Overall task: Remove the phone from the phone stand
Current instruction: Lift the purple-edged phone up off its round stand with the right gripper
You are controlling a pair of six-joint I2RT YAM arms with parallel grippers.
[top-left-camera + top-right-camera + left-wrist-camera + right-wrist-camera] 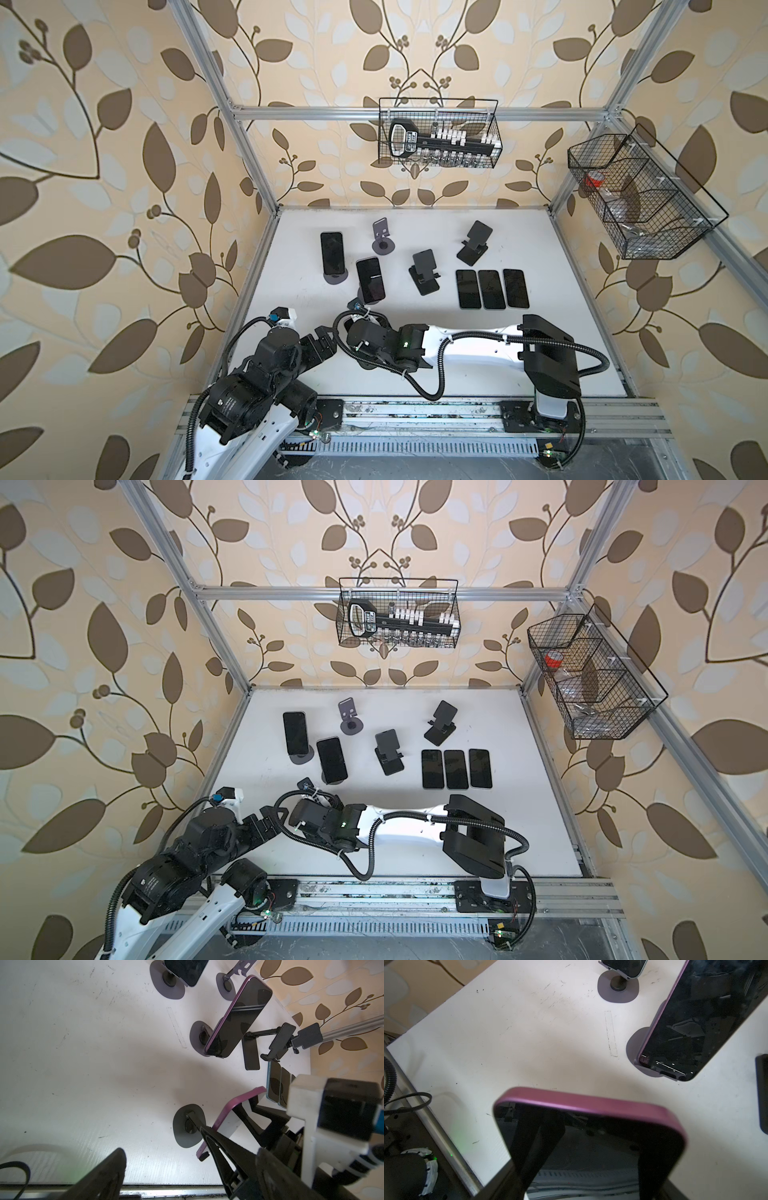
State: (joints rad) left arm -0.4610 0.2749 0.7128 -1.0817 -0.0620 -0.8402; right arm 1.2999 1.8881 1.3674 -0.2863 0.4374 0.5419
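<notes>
My right gripper (591,1157) is shut on a purple-edged phone (591,1105), with one black finger on each long side. In the left wrist view that phone (234,1109) is tilted next to the round grey base of a phone stand (188,1126). I cannot tell whether it still rests on the cradle. In both top views the right wrist (370,336) hides the held phone. My left gripper (326,336) is open and empty just left of it, near the table's front edge, and its dark fingers (110,1169) frame the left wrist view.
Two more phones (331,253) (370,280) stand on round-based stands behind the grippers. Three empty stands (382,237) (424,272) (473,243) stand further back and right. Three phones lie flat side by side (491,289). Wire baskets (440,133) (640,199) hang on the walls.
</notes>
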